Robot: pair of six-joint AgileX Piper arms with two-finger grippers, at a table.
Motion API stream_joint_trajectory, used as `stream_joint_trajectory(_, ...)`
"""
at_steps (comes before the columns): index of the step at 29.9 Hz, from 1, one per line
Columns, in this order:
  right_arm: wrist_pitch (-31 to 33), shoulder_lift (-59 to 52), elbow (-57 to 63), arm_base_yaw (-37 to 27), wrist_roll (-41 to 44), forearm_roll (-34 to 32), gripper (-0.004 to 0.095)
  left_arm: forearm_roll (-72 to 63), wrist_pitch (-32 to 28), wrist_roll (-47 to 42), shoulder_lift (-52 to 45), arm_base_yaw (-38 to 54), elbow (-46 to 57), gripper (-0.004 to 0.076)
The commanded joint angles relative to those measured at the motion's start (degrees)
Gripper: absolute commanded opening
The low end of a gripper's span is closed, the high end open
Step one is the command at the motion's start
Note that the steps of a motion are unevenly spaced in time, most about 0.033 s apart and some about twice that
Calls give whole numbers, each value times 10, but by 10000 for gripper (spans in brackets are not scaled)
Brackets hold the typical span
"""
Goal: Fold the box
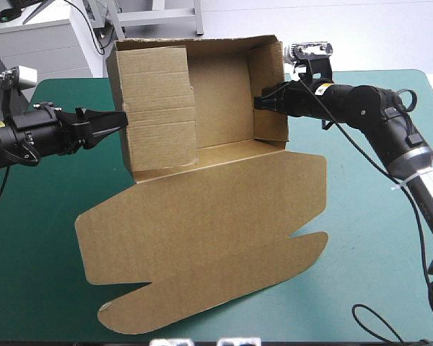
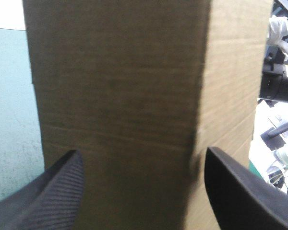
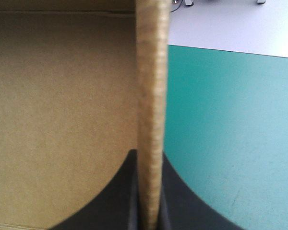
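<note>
Cardboard is most of what shows here. From the left edge of the tabletop, the left gripper reaches toward the box. Its black fingers stand wide apart, open, and hold nothing. The box's left wall is right in front of them.

The box is in the middle of the tabletop, nearer the far edge. It already looks like a tray, with both side walls up. The left flap is folded inward, but it seems to lean over the floor of the box. It probably needs a push to sit snug against the side. The big lid lies flat toward the near edge, its tabs loose.

On the right, the right gripper has its fingers closed tight on the right wall, pinching the board between them.

The job looks more than half done, and the left side is likely the part left to finish.
</note>
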Motion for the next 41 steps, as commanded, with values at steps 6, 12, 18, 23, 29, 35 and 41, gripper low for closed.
stream_joint_trajectory(6, -29, -12, -17, 5, 8, 25, -7, -35, 22, -5, -20, -4, -14, 513)
stream_joint_trajectory(12, -48, -10, -18, 37, 9, 7, 1, 2, 21, -5, -19, -4, -14, 513)
stream_joint_trajectory(18, -57, 2, -41, 70, 44, -18, 1, 53, 13, -5, -19, -4, -14, 513)
stream_joint_trajectory(23, -33, 16, -97, 100, 92, -89, 1, 95, 14, -41, -19, -4, -14, 513)
stream_joint_trajectory(29, -17, 21, -144, 155, 148, -194, 1, 187, 3, -92, -17, -4, -14, 513)
stream_joint_trajectory(35, 10, 21, -156, 172, 157, -209, 1, 261, -3, -107, -14, -4, -14, 505)
stream_joint_trajectory(41, 29, 21, -155, 172, 157, -214, 1, 263, -20, -108, -14, -4, -14, 319)
